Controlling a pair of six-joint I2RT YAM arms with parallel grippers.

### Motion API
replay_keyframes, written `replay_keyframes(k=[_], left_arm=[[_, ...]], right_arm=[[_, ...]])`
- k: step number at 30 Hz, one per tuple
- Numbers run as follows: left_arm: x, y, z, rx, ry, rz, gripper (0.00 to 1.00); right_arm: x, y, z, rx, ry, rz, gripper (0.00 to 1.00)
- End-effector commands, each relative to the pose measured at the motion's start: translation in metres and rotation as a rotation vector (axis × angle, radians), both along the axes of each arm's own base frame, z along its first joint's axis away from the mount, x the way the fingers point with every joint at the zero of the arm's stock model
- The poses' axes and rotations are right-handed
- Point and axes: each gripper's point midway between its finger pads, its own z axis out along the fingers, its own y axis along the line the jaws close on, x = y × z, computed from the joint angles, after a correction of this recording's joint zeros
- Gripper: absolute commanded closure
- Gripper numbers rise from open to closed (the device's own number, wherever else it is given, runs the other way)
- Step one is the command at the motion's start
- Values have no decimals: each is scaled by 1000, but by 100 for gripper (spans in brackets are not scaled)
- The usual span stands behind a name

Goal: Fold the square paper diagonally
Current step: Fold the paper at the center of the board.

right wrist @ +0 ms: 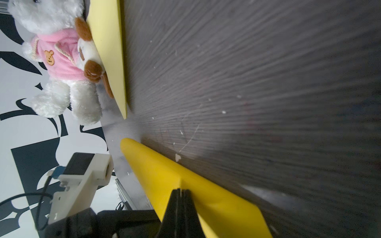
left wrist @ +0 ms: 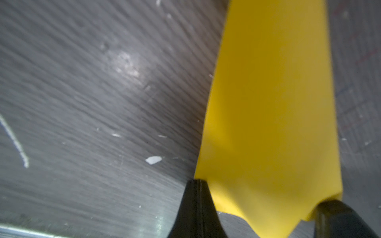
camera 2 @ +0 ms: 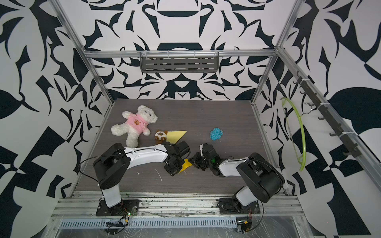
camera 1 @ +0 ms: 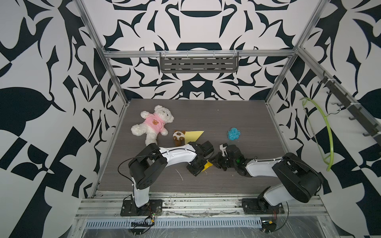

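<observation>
Over the table (camera 1: 237, 115), yellow paper (camera 1: 207, 165) curls.

left gripper (left wrist: 198, 182): jaws closed together on one edge of the yellow paper (left wrist: 268, 123). the sheet bows upward over the grey wood-grain bench (left wrist: 82, 92). a white chip (left wrist: 153, 160) lies on the bench near the paper; a white streak (left wrist: 14, 140) lies well apart.

Even bright light, top views bowed at edges, wrist views blurred, glare patch on table (left wrist: 125, 63)
</observation>
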Motion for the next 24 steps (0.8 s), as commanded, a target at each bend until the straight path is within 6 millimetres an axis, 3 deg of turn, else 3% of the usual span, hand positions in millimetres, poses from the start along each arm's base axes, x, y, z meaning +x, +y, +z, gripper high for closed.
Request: replay_keyframes(k=[1,8,17,24], left_arm=[[-10,22,-18,105,34,-16,100],[-11,22,-19,104,38,-16,100],[-11,21,-20,100,41,-18,100],[-12,21,-22,103,44,-18,100]], right_arm=[[4,-2,-3,-31,-45,7,100],[10,-1,0,-67,-86,24,100],[15,6,44,-42,-204,78,90],[-2,28,57,-40,-235,174,85]])
